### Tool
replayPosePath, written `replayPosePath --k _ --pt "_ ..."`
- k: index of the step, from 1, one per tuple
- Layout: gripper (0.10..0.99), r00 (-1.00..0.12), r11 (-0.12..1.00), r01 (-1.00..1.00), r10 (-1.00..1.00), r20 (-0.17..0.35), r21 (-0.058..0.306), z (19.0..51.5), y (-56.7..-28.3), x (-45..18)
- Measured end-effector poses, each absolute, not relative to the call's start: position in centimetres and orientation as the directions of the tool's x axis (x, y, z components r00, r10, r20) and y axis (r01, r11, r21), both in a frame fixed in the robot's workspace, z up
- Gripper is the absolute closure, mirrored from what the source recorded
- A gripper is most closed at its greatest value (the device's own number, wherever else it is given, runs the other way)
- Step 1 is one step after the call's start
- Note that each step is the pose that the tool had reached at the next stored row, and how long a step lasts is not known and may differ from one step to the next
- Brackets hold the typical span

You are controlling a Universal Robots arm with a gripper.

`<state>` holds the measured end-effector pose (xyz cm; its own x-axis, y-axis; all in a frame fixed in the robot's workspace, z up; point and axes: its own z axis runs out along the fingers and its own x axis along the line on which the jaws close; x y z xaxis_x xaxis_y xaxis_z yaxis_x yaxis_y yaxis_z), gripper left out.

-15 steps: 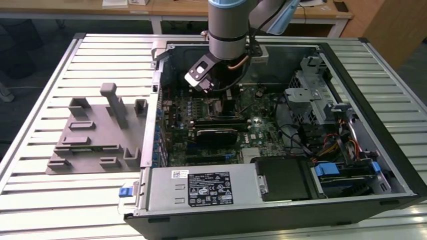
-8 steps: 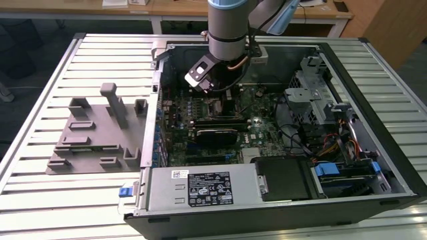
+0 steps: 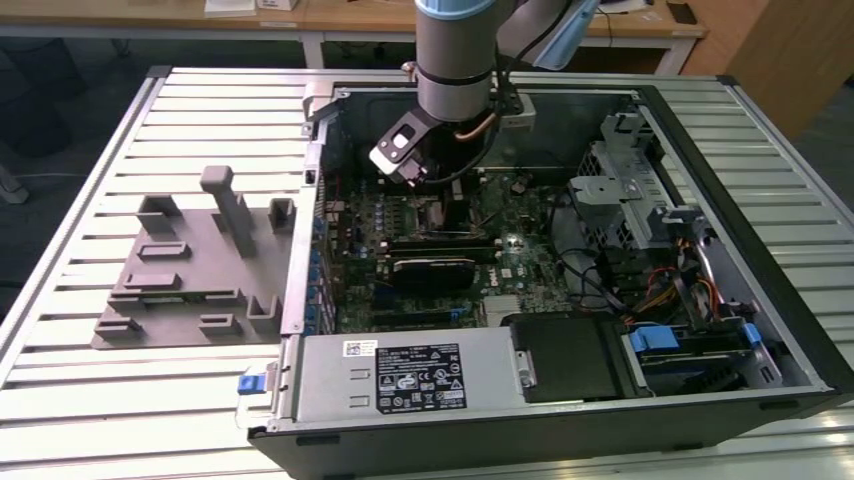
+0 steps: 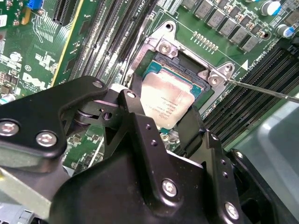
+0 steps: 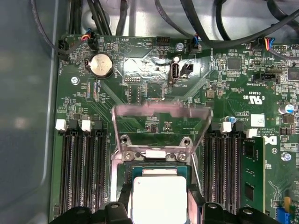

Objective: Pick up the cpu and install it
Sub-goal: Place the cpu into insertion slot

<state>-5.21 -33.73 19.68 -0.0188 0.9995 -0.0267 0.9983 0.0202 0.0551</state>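
Observation:
The cpu [image 4: 166, 99] is a small square chip with a pale silver top, also seen in the first wrist view [image 5: 159, 198]. My gripper [image 4: 161, 112] is shut on it, one black finger [image 4: 134, 95] against each of two opposite edges. The chip sits level over the open socket [image 4: 161, 65] on the green motherboard [image 5: 140, 88]; whether it rests in the socket I cannot tell. The socket's metal load plate [image 5: 161, 112] stands raised. In the exterior view the gripper [image 3: 447, 192] reaches down into the computer case [image 3: 747, 290], over the middle of the board.
A thin retention lever [image 4: 261, 91] sticks out beside the socket. Black memory slots [image 5: 81, 172] flank it on both sides. A grey holder block [image 3: 200, 270] lies on the slatted table at the exterior view's left. Power supply [image 3: 400, 375] and drive cage [image 3: 627, 190] crowd the case.

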Motion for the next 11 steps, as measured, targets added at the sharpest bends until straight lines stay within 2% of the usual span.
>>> replayPosePath --k 11 --pt "0.541 -0.019 0.020 0.998 0.999 -0.027 0.055 19.38 -33.72 -5.23"
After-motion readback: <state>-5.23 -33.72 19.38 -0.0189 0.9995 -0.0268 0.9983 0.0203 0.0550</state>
